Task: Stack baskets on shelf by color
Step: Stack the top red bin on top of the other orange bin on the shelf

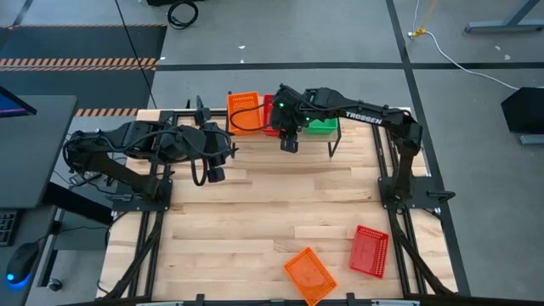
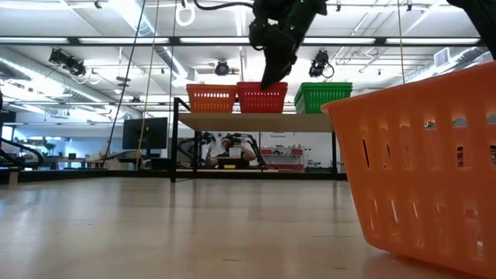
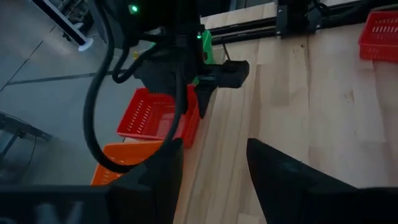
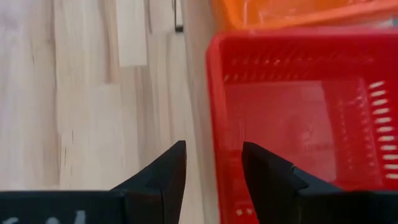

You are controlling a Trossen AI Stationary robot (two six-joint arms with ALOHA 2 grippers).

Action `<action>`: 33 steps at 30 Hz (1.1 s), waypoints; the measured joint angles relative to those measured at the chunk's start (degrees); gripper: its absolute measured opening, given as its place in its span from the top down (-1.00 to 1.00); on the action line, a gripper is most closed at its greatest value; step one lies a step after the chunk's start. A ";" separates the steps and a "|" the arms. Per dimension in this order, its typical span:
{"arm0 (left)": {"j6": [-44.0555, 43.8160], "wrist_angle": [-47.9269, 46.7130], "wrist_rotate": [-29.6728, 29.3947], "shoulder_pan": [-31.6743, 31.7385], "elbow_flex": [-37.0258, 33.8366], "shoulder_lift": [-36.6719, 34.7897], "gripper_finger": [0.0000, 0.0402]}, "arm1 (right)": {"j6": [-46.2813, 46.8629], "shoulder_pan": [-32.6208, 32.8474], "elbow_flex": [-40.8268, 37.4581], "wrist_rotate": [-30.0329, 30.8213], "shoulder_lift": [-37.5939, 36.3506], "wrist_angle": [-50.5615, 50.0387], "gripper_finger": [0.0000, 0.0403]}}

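On the shelf (image 2: pixel 256 122) at the table's far edge stand an orange basket (image 1: pixel 244 111), a red basket (image 4: pixel 298 118) and a green basket (image 1: pixel 323 126), side by side on its top board. My right gripper (image 4: pixel 214 168) is open just above the red basket's near rim (image 4: pixel 214 93), one finger on each side of the rim line. It shows in the low view as my right gripper (image 2: pixel 271 76). My left gripper (image 3: pixel 214 168) hangs open over the table's left part with nothing between its fingers.
A loose orange basket (image 1: pixel 309 274) and a loose red basket (image 1: pixel 369 251) lie near the table's front edge, right of the middle. The orange one fills the low view's right side (image 2: pixel 418 170). Bare wood planks (image 1: pixel 272 204) lie between the shelf and these two.
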 joint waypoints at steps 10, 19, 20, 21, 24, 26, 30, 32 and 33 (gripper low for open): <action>-0.46 0.00 0.02 0.00 0.00 0.00 0.11 | 0.43 -0.72 -0.60 3.37 -0.02 -0.87 0.20; -0.48 0.00 0.02 0.00 0.00 0.00 0.12 | 0.62 -1.77 -0.60 3.50 -0.02 -4.99 0.37; -0.50 0.00 0.02 0.00 0.00 0.00 0.13 | 0.63 -1.77 -0.60 3.50 -0.02 -5.18 0.42; -0.50 0.00 0.02 0.00 0.00 0.00 0.13 | 0.62 -1.77 -0.60 3.50 -0.02 -5.23 0.47; -0.50 0.00 0.02 0.00 0.00 0.00 0.14 | 0.63 -1.77 -0.60 3.02 -0.02 -5.25 0.64; -0.50 0.00 0.02 0.00 0.00 0.00 0.14 | 0.54 -1.77 -0.60 2.91 -0.02 -5.25 0.75; -1.04 0.00 0.03 0.00 0.00 0.00 0.14 | -0.71 -1.79 -0.60 3.09 -0.04 -5.46 0.90; -1.84 0.00 0.03 0.00 0.00 0.00 0.14 | -1.88 -1.80 -0.60 2.50 -0.06 -5.76 0.91; -1.96 0.00 0.04 0.00 0.00 0.00 0.14 | -2.61 -1.81 -0.59 2.20 -0.06 -6.04 0.90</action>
